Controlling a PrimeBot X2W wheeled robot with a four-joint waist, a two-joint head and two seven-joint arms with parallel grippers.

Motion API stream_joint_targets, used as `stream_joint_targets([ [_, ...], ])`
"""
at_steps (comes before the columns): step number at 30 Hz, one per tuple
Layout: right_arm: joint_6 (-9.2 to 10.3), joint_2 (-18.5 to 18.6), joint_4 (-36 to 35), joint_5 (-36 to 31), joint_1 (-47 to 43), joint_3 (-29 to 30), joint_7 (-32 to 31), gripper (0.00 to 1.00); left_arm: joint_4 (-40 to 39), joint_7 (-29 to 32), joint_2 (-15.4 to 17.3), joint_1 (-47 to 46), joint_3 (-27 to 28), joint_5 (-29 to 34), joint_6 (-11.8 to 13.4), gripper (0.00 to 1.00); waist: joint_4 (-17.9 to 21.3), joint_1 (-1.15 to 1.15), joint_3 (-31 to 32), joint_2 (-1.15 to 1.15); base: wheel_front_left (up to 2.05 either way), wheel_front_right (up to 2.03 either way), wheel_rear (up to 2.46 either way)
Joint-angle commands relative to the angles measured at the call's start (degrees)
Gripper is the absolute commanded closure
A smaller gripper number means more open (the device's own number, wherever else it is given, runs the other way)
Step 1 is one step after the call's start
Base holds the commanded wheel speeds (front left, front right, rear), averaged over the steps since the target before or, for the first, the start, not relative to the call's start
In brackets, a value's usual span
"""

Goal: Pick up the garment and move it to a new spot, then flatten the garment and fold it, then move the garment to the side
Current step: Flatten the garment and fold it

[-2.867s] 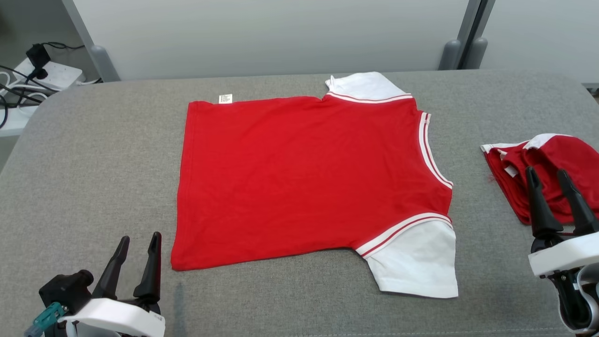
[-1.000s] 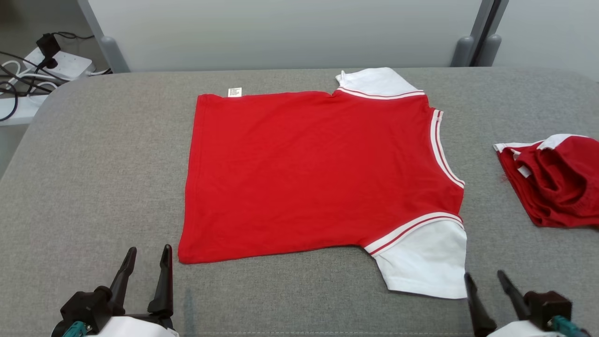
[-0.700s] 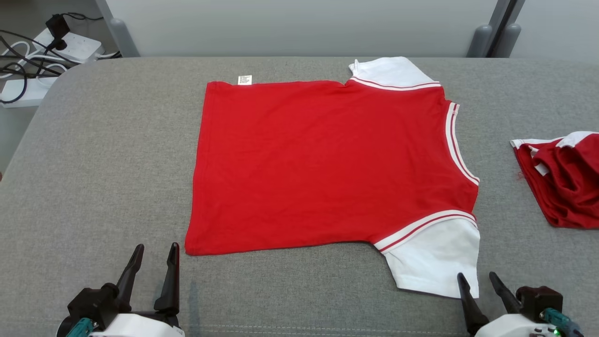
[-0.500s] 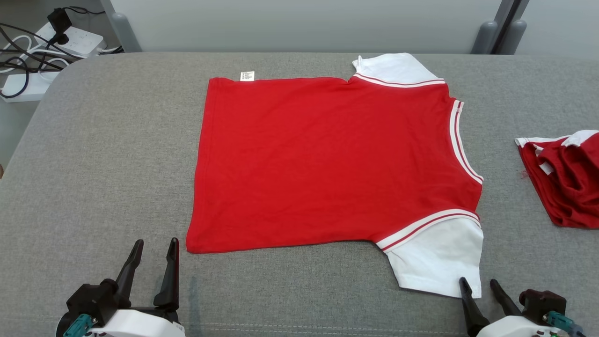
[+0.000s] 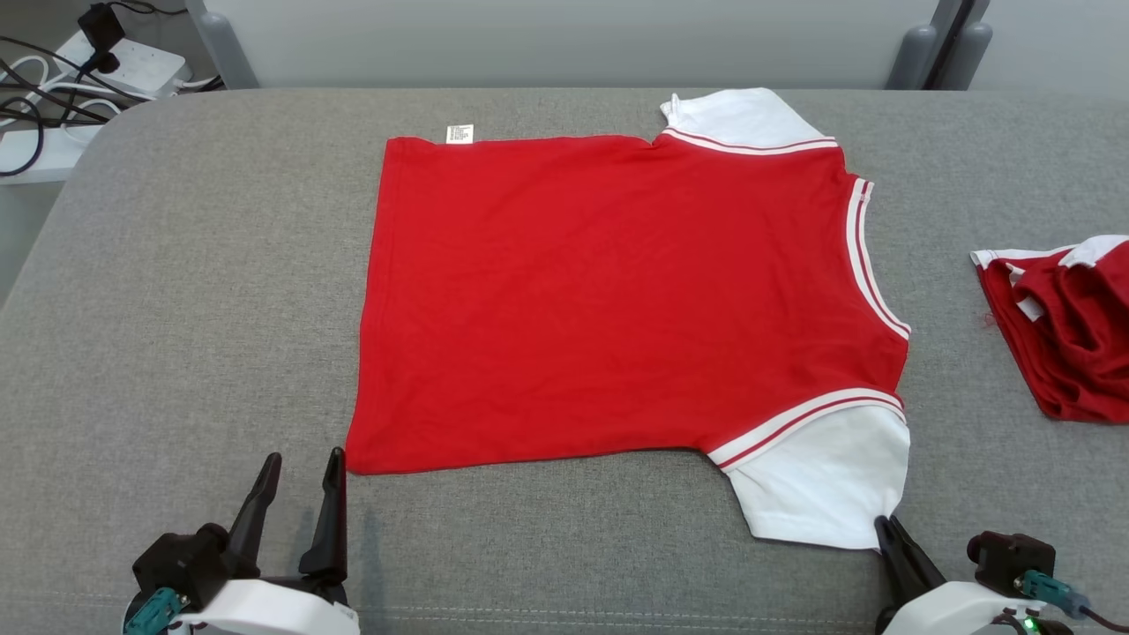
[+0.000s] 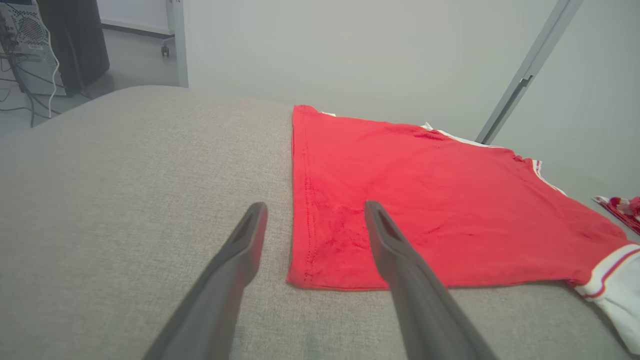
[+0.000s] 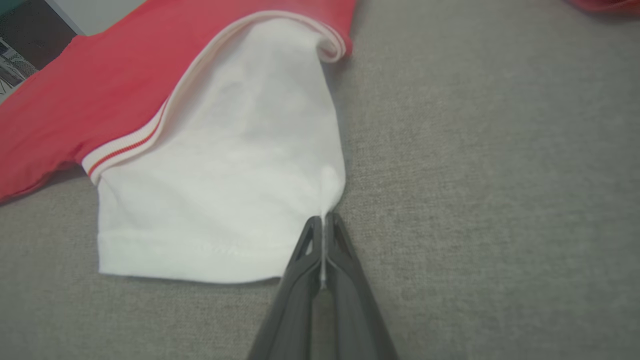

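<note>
The garment (image 5: 609,300) is a red T-shirt with white sleeves, spread flat on the grey table (image 5: 194,300), collar toward the right. My right gripper (image 5: 885,527) is shut on the corner of the near white sleeve (image 5: 825,481); in the right wrist view the gripper (image 7: 323,220) pinches a thin fold of that sleeve (image 7: 225,190). My left gripper (image 5: 300,463) stands open just in front of the garment's near left hem corner. In the left wrist view the gripper (image 6: 315,206) straddles that hem corner (image 6: 300,272) without touching it.
A second red and white garment (image 5: 1067,326) lies bunched at the table's right edge. Power strips and cables (image 5: 62,62) sit on the floor beyond the far left corner. Grey posts (image 5: 935,40) stand behind the table.
My right gripper has closed on the corner of the near sleeve. The camera has shifted slightly. The left gripper stays open by the hem.
</note>
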State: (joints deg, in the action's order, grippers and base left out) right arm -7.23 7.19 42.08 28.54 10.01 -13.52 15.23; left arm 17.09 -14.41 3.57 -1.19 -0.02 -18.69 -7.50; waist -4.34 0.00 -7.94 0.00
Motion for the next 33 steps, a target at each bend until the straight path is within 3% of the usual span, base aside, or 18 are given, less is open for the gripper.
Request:
stream_joint_targets([
  [1,-0.25,0.54,0.30,0.63,0.12,-2.11,-0.23,1.00,-0.91,-0.59,0.49,-2.99,1.34,-1.10,0.01,0.00,0.19,0.00,-0.31,0.00,0.00,0.00,0.00],
  [7,-0.25,3.46,-0.69,0.93,-0.17,-2.39,-0.23,1.00,3.67,-0.59,-0.03,-4.80,-0.72,-7.37,0.01,0.00,1.42,0.00,-1.43,0.00,0.00,0.00,0.00],
  [14,-0.25,3.63,-2.25,0.12,0.47,-2.74,-0.23,1.00,10.94,-0.59,-0.15,-7.86,-1.61,-14.08,0.01,0.00,3.78,0.00,-3.03,0.00,0.00,0.00,0.00],
  [29,-0.25,3.34,-5.67,-0.88,2.19,-4.65,-0.23,1.00,20.08,-0.59,0.68,-11.60,0.30,-15.95,0.01,0.00,5.94,0.00,-4.94,0.00,0.00,0.00,0.00],
  [30,-0.25,3.34,-5.96,-0.78,2.26,-4.85,-0.23,1.00,20.60,-0.59,0.69,-11.72,0.39,-16.27,0.01,0.05,5.97,0.00,-4.94,0.00,0.00,0.00,0.00],
  [31,-0.25,3.44,-6.27,-0.74,2.36,-5.11,-0.23,1.00,20.96,-0.59,0.79,-11.85,0.39,-16.41,0.01,0.17,5.96,0.00,-4.95,0.00,0.00,0.00,0.00],
  [32,-0.25,3.62,-6.58,-0.79,2.47,-5.38,-0.23,1.00,21.42,-0.59,0.87,-11.95,0.36,-16.55,0.01,0.53,5.94,0.00,-4.94,0.00,0.00,0.00,0.00],
  [33,-0.25,3.69,-6.82,-0.69,2.54,-5.58,-0.23,1.00,21.82,-0.59,0.93,-12.06,0.32,-16.74,0.01,0.70,5.93,0.00,-4.91,0.00,0.00,0.00,0.00],
])
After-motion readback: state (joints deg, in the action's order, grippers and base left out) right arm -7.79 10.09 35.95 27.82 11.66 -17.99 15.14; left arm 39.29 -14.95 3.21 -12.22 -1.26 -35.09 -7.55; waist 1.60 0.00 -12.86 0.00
